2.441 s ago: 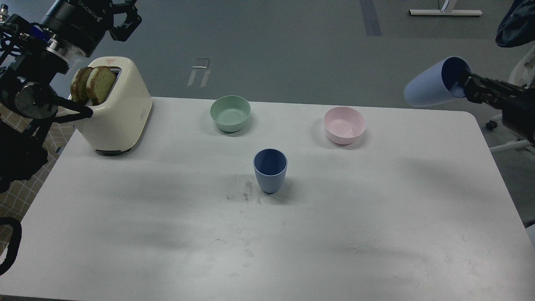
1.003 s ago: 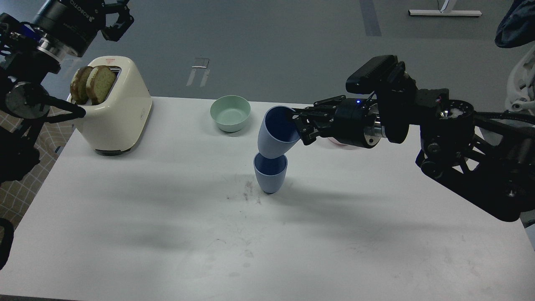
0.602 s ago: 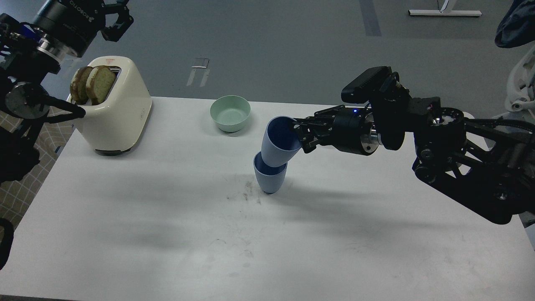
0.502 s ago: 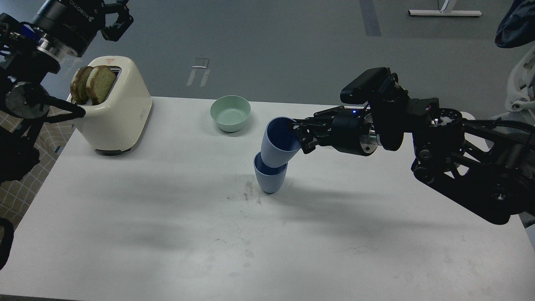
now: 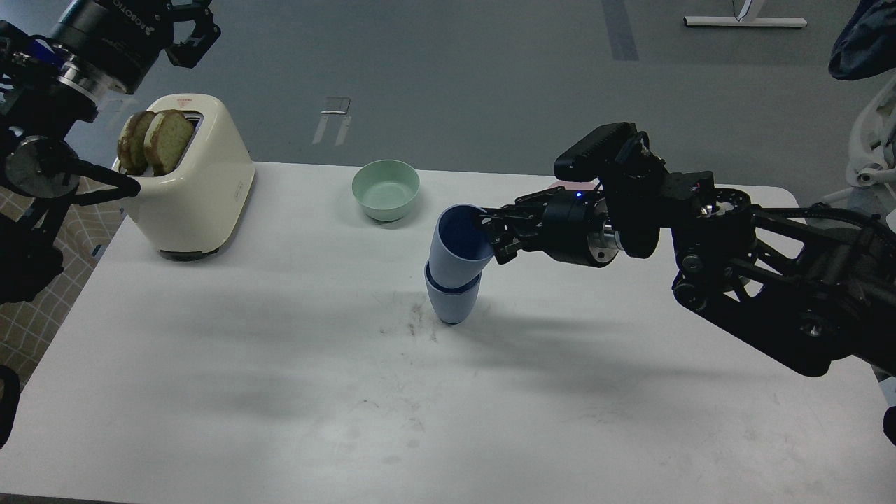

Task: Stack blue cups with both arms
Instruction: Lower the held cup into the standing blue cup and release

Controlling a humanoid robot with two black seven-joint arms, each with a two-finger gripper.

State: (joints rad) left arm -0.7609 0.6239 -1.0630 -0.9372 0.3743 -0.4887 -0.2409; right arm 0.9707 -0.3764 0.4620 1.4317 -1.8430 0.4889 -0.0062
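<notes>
Right gripper (image 5: 493, 234) grips upper blue cup (image 5: 451, 245) (tilted) in lower cup (image 5: 451, 301)

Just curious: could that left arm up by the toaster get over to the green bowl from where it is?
Probably yes. The left gripper hangs above and behind the toaster; the green bowl sits in the open, and the right gripper is busy at the cups, clear of that path.

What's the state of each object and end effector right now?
Upper blue cup: tilted, partly nested in the lower cup, gripped at its rim.
Lower blue cup: upright on the table.
Right end effector: shut on the upper cup's rim.
Left end effector: raised, empty, open.
Toaster: two slices up.
Green bowl: upright, empty.
</notes>
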